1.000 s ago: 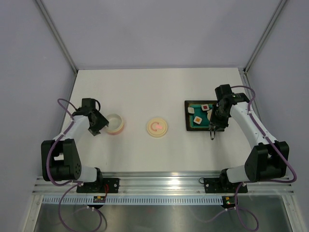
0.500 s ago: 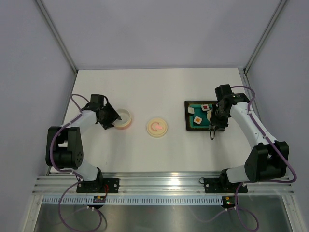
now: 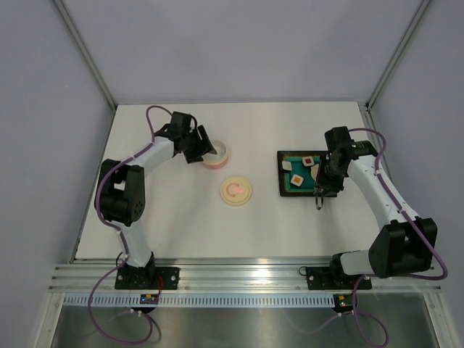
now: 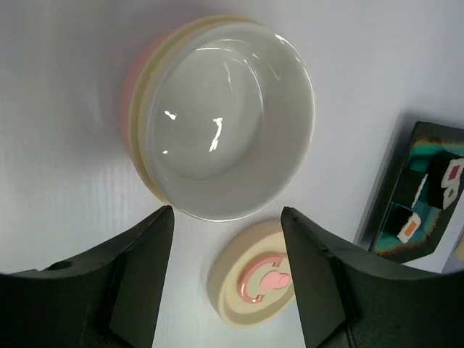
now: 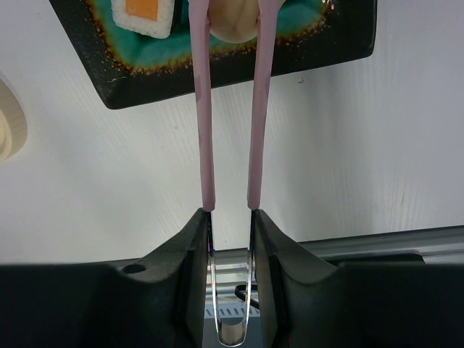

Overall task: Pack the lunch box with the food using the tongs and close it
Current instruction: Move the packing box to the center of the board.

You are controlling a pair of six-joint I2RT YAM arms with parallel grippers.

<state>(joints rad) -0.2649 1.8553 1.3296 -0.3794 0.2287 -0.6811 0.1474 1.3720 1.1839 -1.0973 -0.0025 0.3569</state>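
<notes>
Lunch box [image 4: 225, 116] lies just beyond the open left pincer [image 4: 226, 217]; right pincer [image 5: 230, 217] grips the tongs [image 5: 205, 130], their tips flanking a cream lump [image 5: 233, 18] on the tray [image 5: 326, 43].

The left gripper [image 3: 200, 148] has swung right and farther back, and the small round pale-pink tub [image 3: 217, 154] has travelled with it.

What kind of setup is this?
Probably a lab robot test cell: left arm and right arm bolted to a rail at a white table, plain walls around, food on a tray.
</notes>
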